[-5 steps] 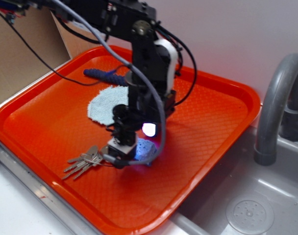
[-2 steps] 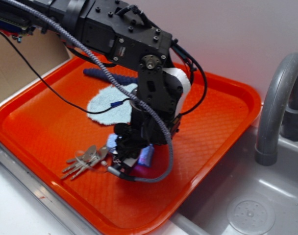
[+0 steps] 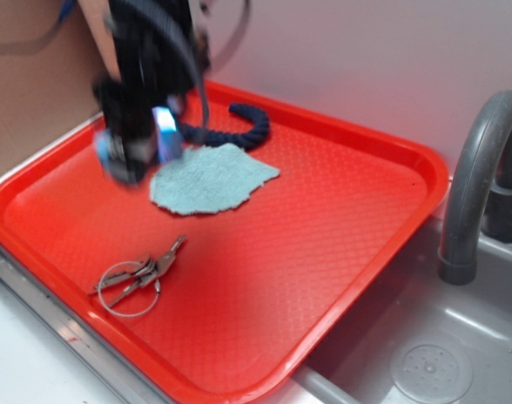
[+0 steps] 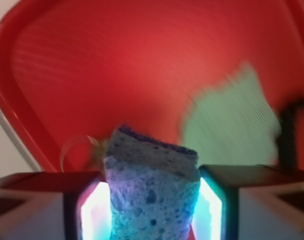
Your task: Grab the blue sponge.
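Exterior: tool (image 3: pixel 134 147) blurred, raised above tray (image 3: pixel 349 278) near counter's far left corner; jaw state unreadable here. Rag (image 3: pixel 210 178), rope (image 3: pixel 239 130), keys (image 3: pixel 138 273) lie loose on tray.

Wrist: sponge (image 4: pixel 152 185) clamped between both lit fingers (image 4: pixel 94 212), held clear of tray, so tool grips sponge; squeeze alone carries it. Grab looks done.

No readable writing, labels, brands.

Periwinkle-blue porous sponge (image 4: pixel 152 192), textured orange-red tray (image 3: pixel 340 252), pale blue-green rag (image 3: pixel 210 178).
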Tool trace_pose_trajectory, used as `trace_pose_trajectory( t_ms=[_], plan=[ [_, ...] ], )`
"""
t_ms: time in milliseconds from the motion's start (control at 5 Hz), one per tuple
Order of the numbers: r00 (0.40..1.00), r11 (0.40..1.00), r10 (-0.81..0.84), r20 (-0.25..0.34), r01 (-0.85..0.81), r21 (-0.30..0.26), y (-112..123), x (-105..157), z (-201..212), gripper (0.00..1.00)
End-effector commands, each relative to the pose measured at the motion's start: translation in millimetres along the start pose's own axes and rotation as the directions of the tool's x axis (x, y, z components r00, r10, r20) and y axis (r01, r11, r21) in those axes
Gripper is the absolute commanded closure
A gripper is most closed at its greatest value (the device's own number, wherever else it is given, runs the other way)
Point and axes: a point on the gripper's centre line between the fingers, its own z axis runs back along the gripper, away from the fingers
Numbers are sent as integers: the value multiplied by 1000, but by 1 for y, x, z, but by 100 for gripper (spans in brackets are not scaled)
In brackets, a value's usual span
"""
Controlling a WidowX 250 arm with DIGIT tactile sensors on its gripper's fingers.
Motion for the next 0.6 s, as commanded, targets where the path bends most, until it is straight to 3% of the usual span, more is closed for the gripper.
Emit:
trace_pose_trajectory(
  t_ms=[0, 200, 400],
  plan=[
    [853, 861, 505, 135, -486, -148, 18, -105, 35, 100],
    [695, 711, 702, 156, -675, -195, 7, -114, 46, 100],
    [679, 693, 720, 143, -692, -204, 4, -102, 41, 100]
  ],
)
